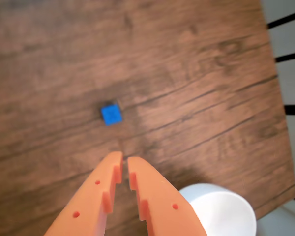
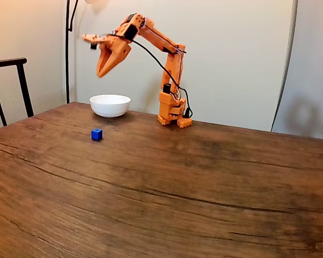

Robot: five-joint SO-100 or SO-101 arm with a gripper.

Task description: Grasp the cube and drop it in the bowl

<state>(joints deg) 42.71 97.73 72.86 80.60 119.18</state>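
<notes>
A tiny blue cube (image 2: pixel 97 134) lies on the wooden table, in front of and slightly left of the white bowl (image 2: pixel 110 105) in the fixed view. The orange gripper (image 2: pixel 100 74) hangs high in the air, above the bowl's left side, pointing down. In the wrist view the cube (image 1: pixel 111 114) sits on the wood well beyond the gripper (image 1: pixel 125 160), whose two orange fingers stand almost together with only a narrow slit and nothing between them. The bowl (image 1: pixel 221 211) shows at the lower right of that view.
The arm's orange base (image 2: pixel 172 110) stands right of the bowl near the table's far edge. A dark chair (image 2: pixel 8 86) is at the left beside the table (image 2: pixel 204 188). A black lamp pole (image 2: pixel 68 48) rises behind.
</notes>
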